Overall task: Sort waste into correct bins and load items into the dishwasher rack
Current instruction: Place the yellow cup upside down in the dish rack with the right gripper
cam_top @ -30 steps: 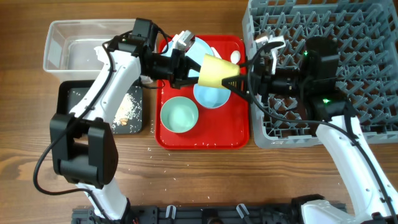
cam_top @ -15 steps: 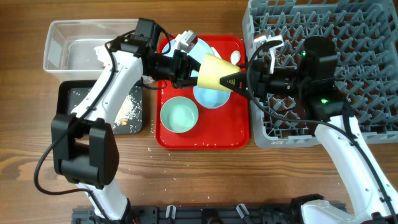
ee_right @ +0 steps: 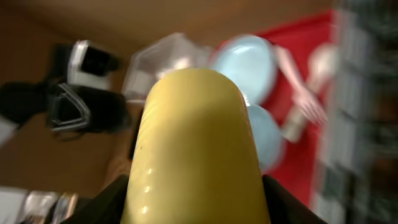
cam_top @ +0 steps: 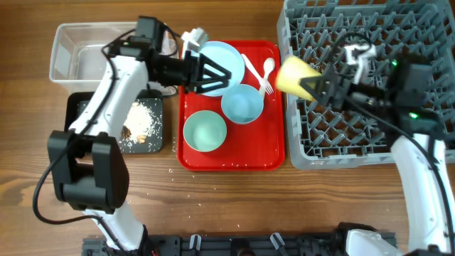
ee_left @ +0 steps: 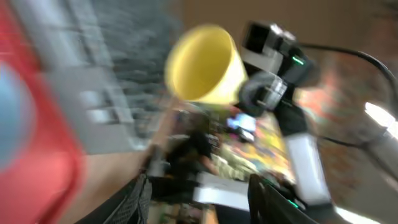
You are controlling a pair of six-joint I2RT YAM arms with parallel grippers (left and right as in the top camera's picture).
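The right gripper [cam_top: 315,85] clamps the yellow cup [cam_top: 293,75] on its side above the dishwasher rack's [cam_top: 398,28] left edge, probably for seating among the pegs; the left gripper [cam_top: 219,75], spread and empty, hovers over the blue plate [cam_top: 229,54]

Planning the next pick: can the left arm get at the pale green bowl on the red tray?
Probably yes. The left claw is open and empty above the red tray, the pale green bowl lies uncovered nearby, and the right claw is off at the dishwasher rack.

Serving tray [cam_top: 249,151] between tub [cam_top: 71,53] leftward and rack [cam_top: 398,28] rightward
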